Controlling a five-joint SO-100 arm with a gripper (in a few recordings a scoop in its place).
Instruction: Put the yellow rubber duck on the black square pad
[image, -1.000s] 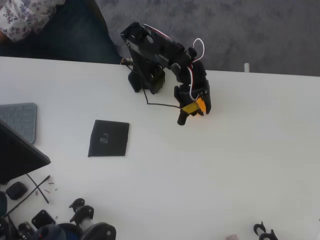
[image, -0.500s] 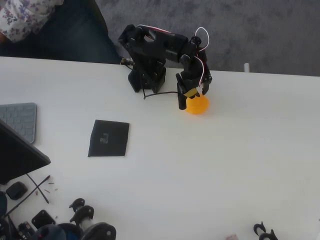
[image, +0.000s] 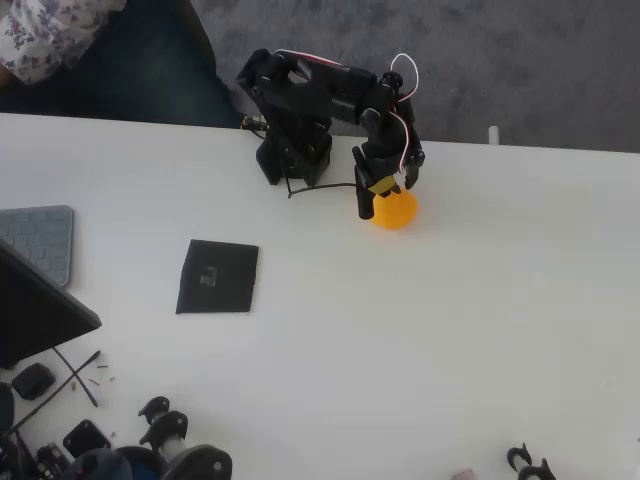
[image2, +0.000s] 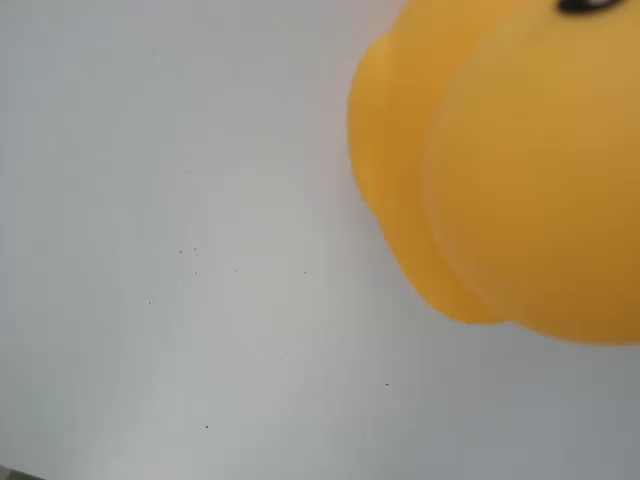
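The yellow rubber duck (image: 396, 210) sits on the white table just right of the arm's base, a rounded orange-yellow blob. My gripper (image: 375, 203) hangs at its upper left, and one dark finger (image: 362, 200) reaches down along the duck's left side. The overhead view does not show whether the jaws are parted or closed. In the wrist view the duck (image2: 510, 170) looms very close at the upper right, above bare table. The black square pad (image: 217, 277) lies flat to the lower left, far from the duck, with a greyish mark near its centre.
A grey keyboard (image: 40, 242) and a dark laptop corner (image: 40, 312) sit at the left edge. Loose black parts (image: 165, 440) lie along the bottom left, and a small one (image: 530, 462) lies at the bottom right. A person (image: 50, 35) sits beyond the far edge.
One second ago the gripper hung lower in the picture and covered the duck. It has since drawn back toward the base, uncovering the duck. Nothing has moved in the last half second.
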